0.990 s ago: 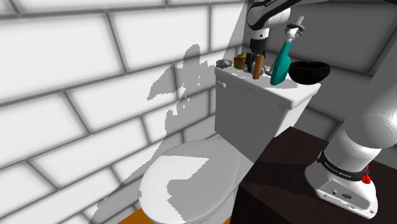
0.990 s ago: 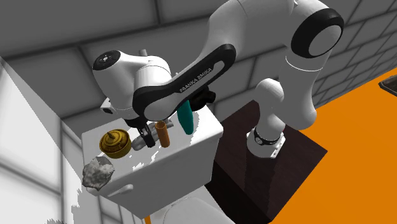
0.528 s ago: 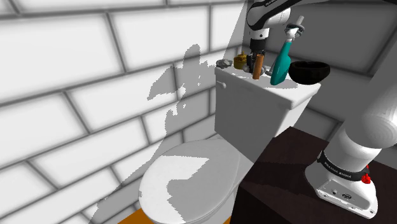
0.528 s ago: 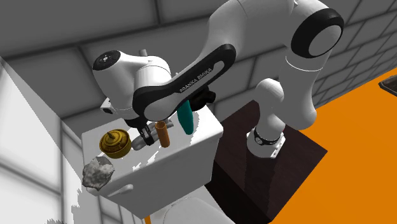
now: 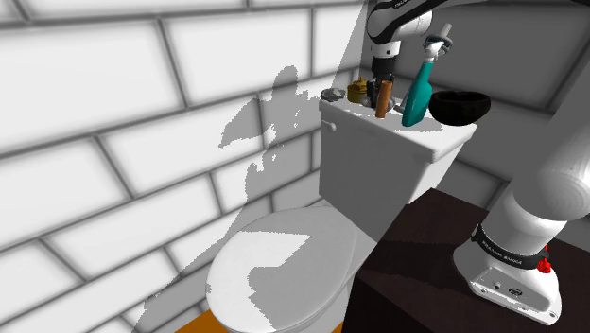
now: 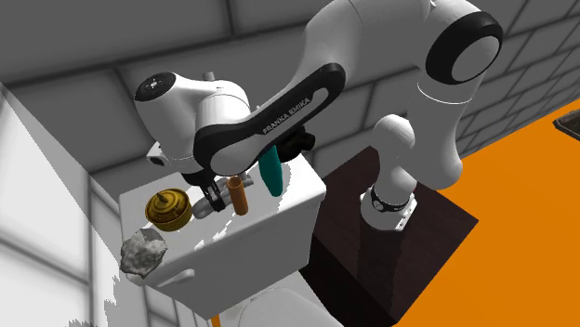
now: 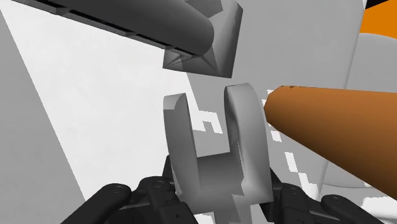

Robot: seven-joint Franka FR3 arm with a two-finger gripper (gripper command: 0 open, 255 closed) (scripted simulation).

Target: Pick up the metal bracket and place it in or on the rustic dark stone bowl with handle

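We see the claw [image 6: 212, 198] down at the white toilet tank lid [image 5: 416, 140], with the arm bent over from the dark stand [image 6: 409, 251]. In the wrist view the metal bracket [image 7: 216, 178] sits right between the black fingers [image 7: 121, 200]. It is plain grey and U-shaped, with a flat base and two rounded prongs that point away from the camera with a gap between them. The finish is matte and unmarked. The claw is pinching the bracket, one finger tight against each side of its base. We cannot tell whether the bracket rests on the lid or is just off it.

An orange cylinder [image 7: 337, 137] stands just beside the bracket, on one prong's side. A grey block [image 7: 203, 44] with a dark bar lies beyond the prongs.

In the shoulder view a teal bottle [image 5: 417, 95] stands between the claw and the dark bowl [image 5: 460, 104]. The bowl sits at the lid's far right end, apart from the bracket. In the second exterior view a brass piece [image 6: 170, 209] and a grey rock [image 6: 141, 251] sit at the other end of the lid.
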